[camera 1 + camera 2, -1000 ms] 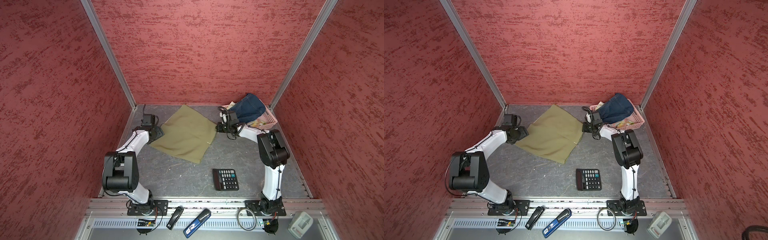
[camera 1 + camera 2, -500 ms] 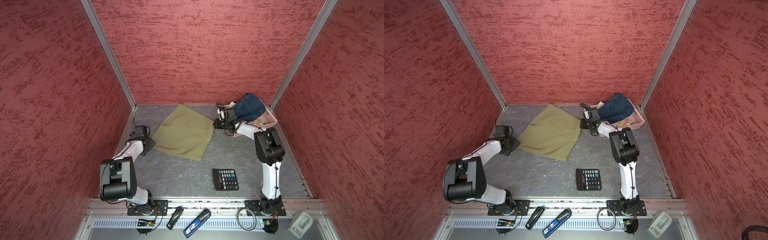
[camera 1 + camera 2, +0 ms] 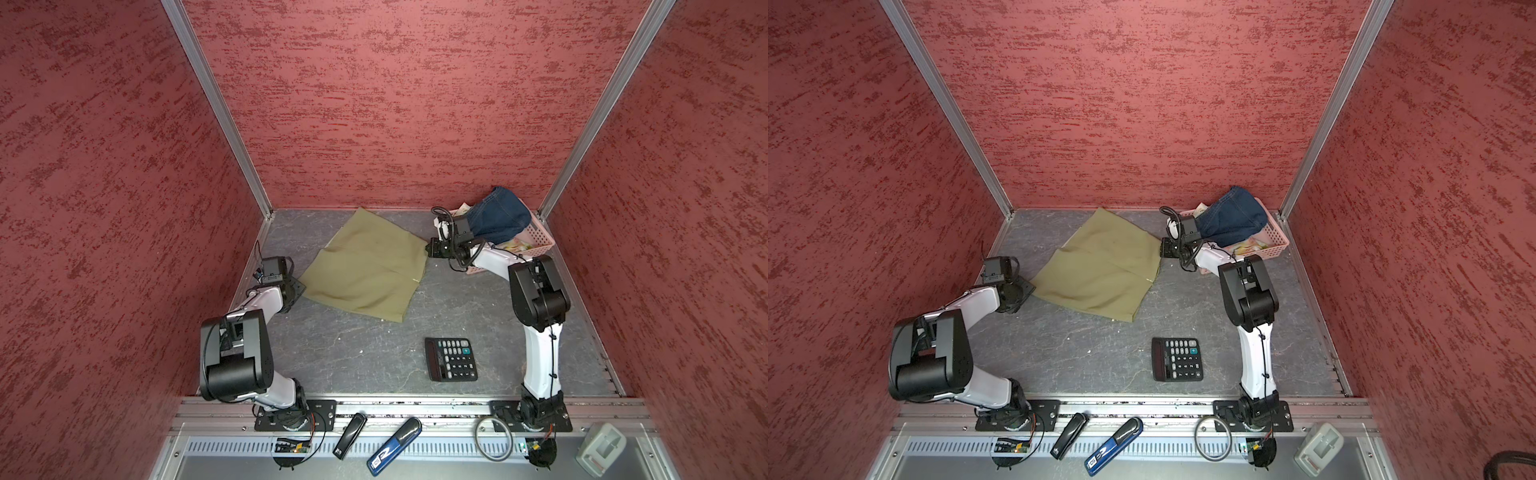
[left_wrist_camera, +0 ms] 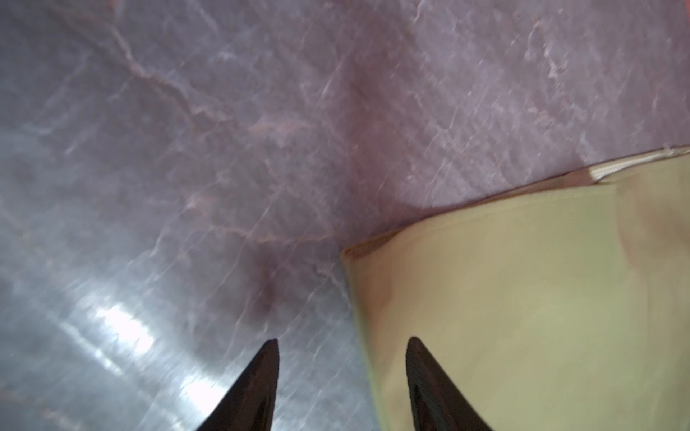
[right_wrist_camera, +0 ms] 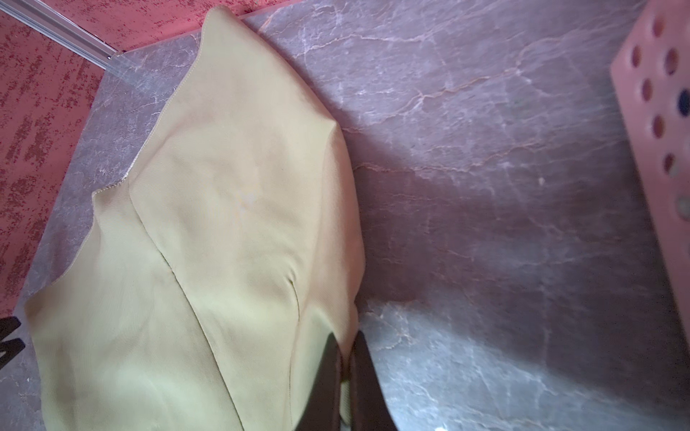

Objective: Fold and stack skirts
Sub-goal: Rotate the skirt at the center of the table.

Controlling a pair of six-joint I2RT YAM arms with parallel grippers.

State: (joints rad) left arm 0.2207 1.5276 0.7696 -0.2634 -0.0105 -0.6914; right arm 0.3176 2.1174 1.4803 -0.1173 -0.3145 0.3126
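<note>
olive skirt (image 3: 365, 266) spread out | denim skirt (image 3: 496, 216) bunched atop basket (image 3: 540, 239)

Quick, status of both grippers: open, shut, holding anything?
Left gripper: open, jaws straddling the edge of the olive-green skirt, not gripping.
Right gripper: shut on the olive-green skirt's edge.

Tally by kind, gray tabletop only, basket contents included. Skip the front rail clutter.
Skirts: 3 (olive, denim, floral)
Basket: 1
Calculator: 1
Total: 5
</note>
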